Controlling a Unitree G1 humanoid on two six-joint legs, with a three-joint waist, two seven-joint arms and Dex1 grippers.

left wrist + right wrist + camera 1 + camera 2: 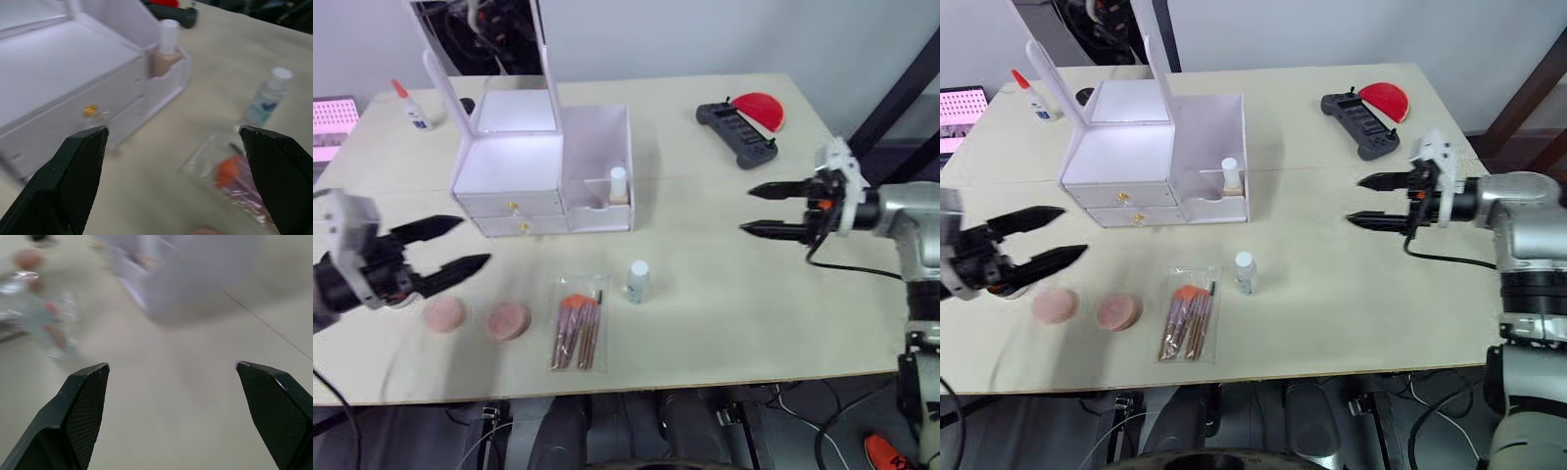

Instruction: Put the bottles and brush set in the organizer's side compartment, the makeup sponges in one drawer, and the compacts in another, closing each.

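Jaws: both grippers, left (455, 247) and right (753, 210), wide apart, empty. Clear bottle (637, 280) loose on counter (744, 313); grasp its body upright, then lower beside beige bottle (619, 185) in organizer (548, 171).

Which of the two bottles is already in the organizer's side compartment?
The beige bottle with the white cap stands in the organizer side compartment. The clear bottle is out on the table, beside the brush set.
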